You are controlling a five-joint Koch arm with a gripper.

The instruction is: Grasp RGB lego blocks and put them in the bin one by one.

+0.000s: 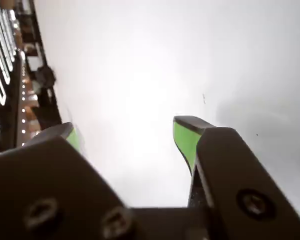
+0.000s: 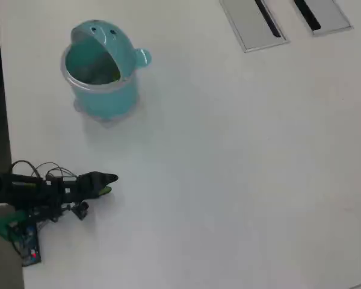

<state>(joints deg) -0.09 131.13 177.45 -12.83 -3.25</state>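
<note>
My gripper (image 1: 132,132) is spread, its two dark jaws standing well apart with bare white table (image 1: 155,75) showing between them in the wrist view. Each jaw carries a bright green pad on its inner face; the right one shows clearly, the left one only as a sliver at the tip. Nothing sits between the jaws. Screw heads show on my dark jaw bodies at the bottom of that view.

From overhead my gripper (image 2: 108,182) points to the right, low over the table near its left edge, with a hint of green at the tip. My arm (image 2: 30,189) stretches out almost level behind it, running leftward to the table's edge, with loose black wires looping above it and a green board by my base.

The bin (image 2: 102,72) stands upright on the table, well apart from me, toward the top left of the overhead view. It is teal and round, with a clear band about its rim, a domed lid tipped back and a small knob on its right side. I cannot make out what lies inside it.

Two flat grey panels (image 2: 253,24) lie at the far top.
</note>
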